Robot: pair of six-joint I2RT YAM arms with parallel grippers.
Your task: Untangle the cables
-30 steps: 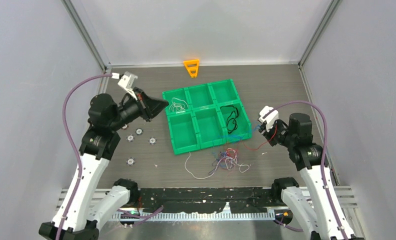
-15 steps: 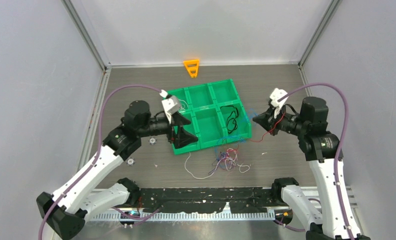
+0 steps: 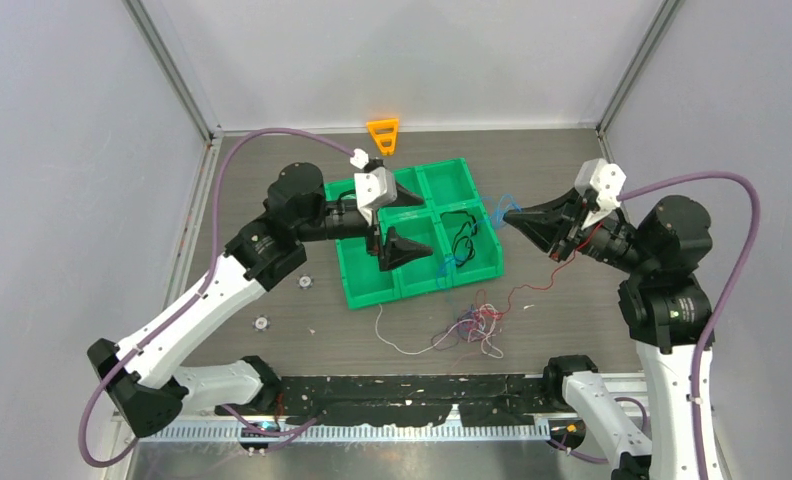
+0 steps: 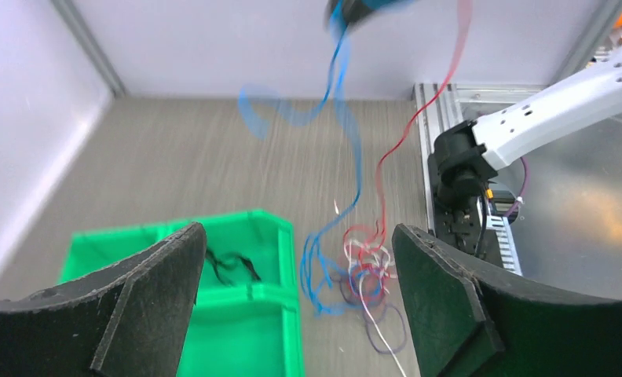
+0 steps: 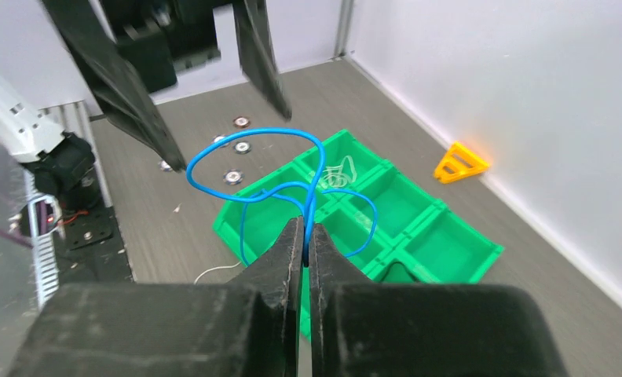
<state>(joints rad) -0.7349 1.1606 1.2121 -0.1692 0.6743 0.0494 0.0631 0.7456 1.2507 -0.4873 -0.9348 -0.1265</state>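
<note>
Near the centre, above the green tray (image 3: pixel 372 297): left gripper (image 3: pixel 422 225), jaws spread wide, holding nothing.

Centre, tray: one black cable (image 3: pixel 462 235) coiled in a right-hand compartment.

Centre, on the bench (image 3: pixel 572 160) just off the tray's near right corner: the tangle (image 3: pixel 472 325) of red, white, purple and blue strands, not yet separated.

Centre to right: blue cable (image 3: pixel 450 268), long axis steep, rising from the tangle to the right gripper (image 3: pixel 512 215). A red cable (image 3: pixel 532 285) climbs beside it (whether it is gripped too I cannot tell).

Right: right gripper pinched shut on the blue cable just below its looped upper end, raised over the tray's right edge.

Note: I judge the left gripper the nearer free one. The stretched blue span lies to its right, framed between its fingers in the wrist view, so a second hold lower on that strand looks feasible.
</note>
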